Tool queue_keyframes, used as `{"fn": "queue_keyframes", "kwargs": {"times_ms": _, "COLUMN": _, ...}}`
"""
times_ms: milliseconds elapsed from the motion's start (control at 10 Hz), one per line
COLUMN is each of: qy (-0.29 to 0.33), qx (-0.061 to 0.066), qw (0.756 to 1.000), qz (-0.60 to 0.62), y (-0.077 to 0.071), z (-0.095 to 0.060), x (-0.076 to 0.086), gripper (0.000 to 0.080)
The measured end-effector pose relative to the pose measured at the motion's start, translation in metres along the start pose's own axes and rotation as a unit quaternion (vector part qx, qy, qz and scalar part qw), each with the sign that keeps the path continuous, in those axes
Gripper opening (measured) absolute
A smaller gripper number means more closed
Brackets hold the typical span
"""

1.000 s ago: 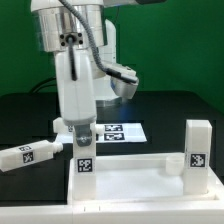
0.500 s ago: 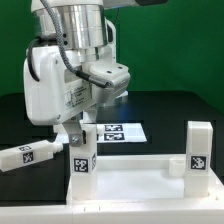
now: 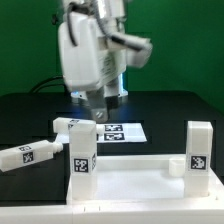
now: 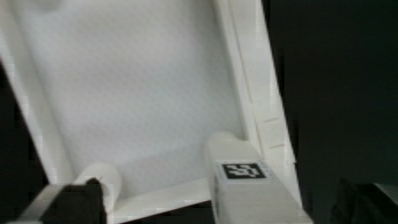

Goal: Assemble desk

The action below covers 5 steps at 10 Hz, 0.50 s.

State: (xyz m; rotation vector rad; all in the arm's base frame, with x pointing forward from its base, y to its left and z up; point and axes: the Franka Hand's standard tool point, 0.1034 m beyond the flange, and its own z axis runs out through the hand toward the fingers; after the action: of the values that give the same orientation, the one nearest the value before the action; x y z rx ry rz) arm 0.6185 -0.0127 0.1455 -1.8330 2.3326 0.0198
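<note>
White marker board [image 3: 120, 131] with black-and-white tags flat on the black table [image 3: 165, 108], green wall [image 3: 185, 50] behind.

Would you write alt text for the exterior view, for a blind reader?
The gripper hangs above the desk tabletop, which carries one upright leg at the exterior view's left and a second upright leg at its right. A loose leg lies on the black table further left, the marker board behind.

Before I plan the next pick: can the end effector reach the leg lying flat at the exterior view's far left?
Probably yes: that leg lies uncovered, and the open end effector hangs raised with nothing between them.
</note>
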Motion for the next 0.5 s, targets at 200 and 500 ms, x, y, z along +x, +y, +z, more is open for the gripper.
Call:
{"fn": "queue_keyframes", "kwargs": {"times_ms": 200, "qy": 0.005, "qx": -0.004, "qw": 1.000, "qz": 0.003, "y": -0.0001, "z": 0.0081, "x": 0.0059, "gripper": 0.0648}}
{"fn": "queue_keyframes", "kwargs": {"times_ms": 500, "qy": 0.005, "qx": -0.005, "qw": 1.000, "qz": -0.002, "y": 0.0013, "z": 0.0095, "x": 0.0040, "gripper": 0.0648}}
